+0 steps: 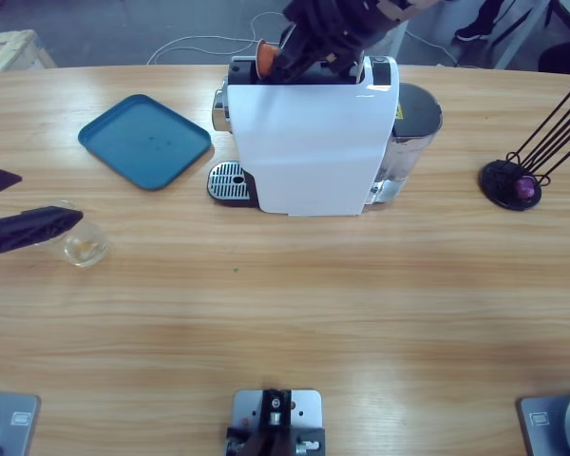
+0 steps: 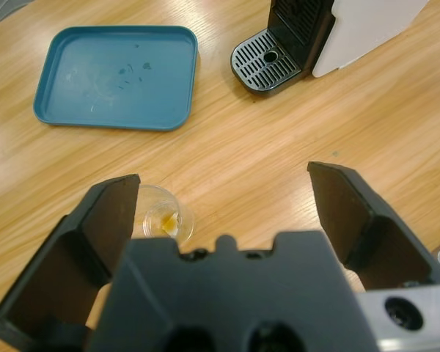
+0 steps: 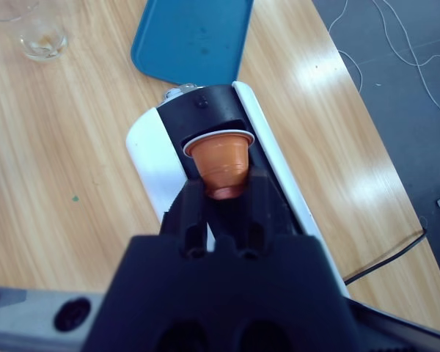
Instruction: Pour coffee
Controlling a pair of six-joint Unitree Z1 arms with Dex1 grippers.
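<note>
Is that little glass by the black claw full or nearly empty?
Nearly empty. The glass stands upright on the table and shows only a small yellow-and-white patch at its bottom.

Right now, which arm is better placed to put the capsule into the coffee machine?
The right. Its gripper already grips the orange capsule just above the coffee machine. The left gripper is open beside the glass tumbler, far from the machine.

Teal-blue tray [image 1: 144, 141], white and black coffee machine [image 1: 309, 133], orange capsule [image 3: 220, 160], clear glass, light wood-grain table [image 1: 342, 304]
</note>
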